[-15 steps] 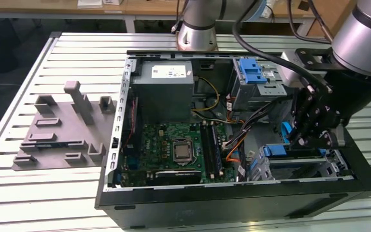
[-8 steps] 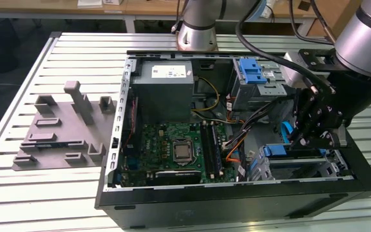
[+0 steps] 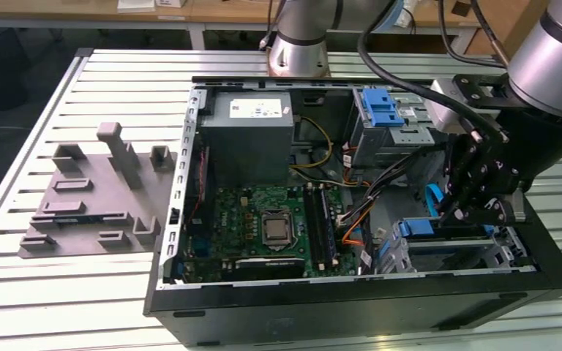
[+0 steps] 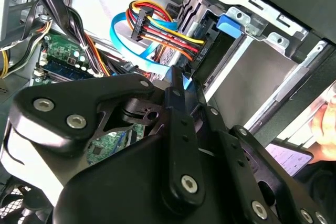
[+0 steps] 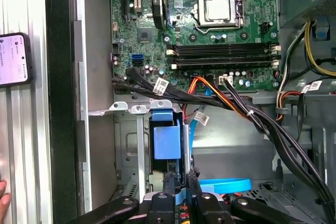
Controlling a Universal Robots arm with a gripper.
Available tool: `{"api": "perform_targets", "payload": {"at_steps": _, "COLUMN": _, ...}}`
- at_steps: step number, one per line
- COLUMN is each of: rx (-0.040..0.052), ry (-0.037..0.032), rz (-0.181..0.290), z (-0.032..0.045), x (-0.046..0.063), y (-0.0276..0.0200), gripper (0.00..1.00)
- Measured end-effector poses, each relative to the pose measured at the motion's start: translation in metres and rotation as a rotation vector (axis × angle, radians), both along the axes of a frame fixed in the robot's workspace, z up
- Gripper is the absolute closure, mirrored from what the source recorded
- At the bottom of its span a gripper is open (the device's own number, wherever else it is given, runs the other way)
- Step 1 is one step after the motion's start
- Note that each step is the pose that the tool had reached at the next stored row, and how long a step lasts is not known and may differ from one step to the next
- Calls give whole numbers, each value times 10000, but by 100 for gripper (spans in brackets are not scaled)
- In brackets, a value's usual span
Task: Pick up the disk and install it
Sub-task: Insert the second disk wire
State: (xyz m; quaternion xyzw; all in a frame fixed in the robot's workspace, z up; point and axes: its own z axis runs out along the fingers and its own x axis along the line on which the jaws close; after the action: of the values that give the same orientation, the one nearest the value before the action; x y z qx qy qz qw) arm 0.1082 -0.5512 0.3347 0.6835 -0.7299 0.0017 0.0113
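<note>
- Reaching down into the open computer case (image 3: 359, 292), the gripper (image 3: 476, 208) hangs over a metal bay at about 4 o'clock in the exterior view.
- Its fingers (image 5: 178, 179) look almost shut.
- The disk (image 5: 167, 142) seems already inside that bay, blue carrier showing.
- I cannot tell if the fingers pinch it; the disk's label is hidden.

The exterior view looks down from high in front on the open computer case (image 3: 359, 183) on its slatted table (image 3: 96, 80). The first wrist view faces straight down on the motherboard (image 5: 210, 30); the second wrist view looks slantwise (very close) along the cables (image 4: 157, 35). All share the case's interior.
</note>
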Motion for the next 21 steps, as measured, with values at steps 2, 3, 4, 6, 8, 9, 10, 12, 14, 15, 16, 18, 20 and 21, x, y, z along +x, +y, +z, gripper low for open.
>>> {"api": "perform_targets", "payload": {"at_steps": 2, "rx": -1, "ry": 2, "rz": -26, "z": 0, "x": 3, "y": 0, "gripper": 76}}
{"api": "perform_targets", "payload": {"at_steps": 3, "rx": 0, "ry": 2, "rz": -47, "z": -1, "x": 4, "y": 0, "gripper": 76}}
{"api": "perform_targets", "payload": {"at_steps": 4, "rx": -1, "ry": 2, "rz": -77, "z": -1, "x": 6, "y": 0, "gripper": 76}}
{"api": "perform_targets", "payload": {"at_steps": 6, "rx": 1, "ry": 1, "rz": -161, "z": -2, "x": 7, "y": 0, "gripper": 76}}
{"api": "perform_targets", "payload": {"at_steps": 8, "rx": -1, "ry": 2, "rz": -238, "z": -4, "x": 8, "y": 0, "gripper": 76}}
{"api": "perform_targets", "payload": {"at_steps": 9, "rx": -1, "ry": 2, "rz": -280, "z": -7, "x": 8, "y": 0, "gripper": 76}}
{"api": "perform_targets", "payload": {"at_steps": 10, "rx": 0, "ry": 2, "rz": -319, "z": -11, "x": 9, "y": 0, "gripper": 76}}
{"api": "perform_targets", "payload": {"at_steps": 12, "rx": -1, "ry": 6, "rz": -358, "z": -16, "x": 12, "y": 0, "gripper": 76}}
{"api": "perform_targets", "payload": {"at_steps": 14, "rx": -1, "ry": 17, "rz": -368, "z": -21, "x": 18, "y": 0, "gripper": 76}}
{"api": "perform_targets", "payload": {"at_steps": 15, "rx": -1, "ry": 26, "rz": -372, "z": -23, "x": 22, "y": 0, "gripper": 76}}
{"api": "perform_targets", "payload": {"at_steps": 16, "rx": -1, "ry": 34, "rz": -375, "z": -25, "x": 26, "y": 0, "gripper": 76}}
{"api": "perform_targets", "payload": {"at_steps": 18, "rx": 0, "ry": 51, "rz": -378, "z": -29, "x": 37, "y": 0, "gripper": 76}}
{"api": "perform_targets", "payload": {"at_steps": 20, "rx": -2, "ry": 56, "rz": -379, "z": -28, "x": 42, "y": 0, "gripper": 76}}
{"api": "perform_targets", "payload": {"at_steps": 21, "rx": -1, "ry": 56, "rz": -378, "z": -28, "x": 43, "y": 0, "gripper": 76}}
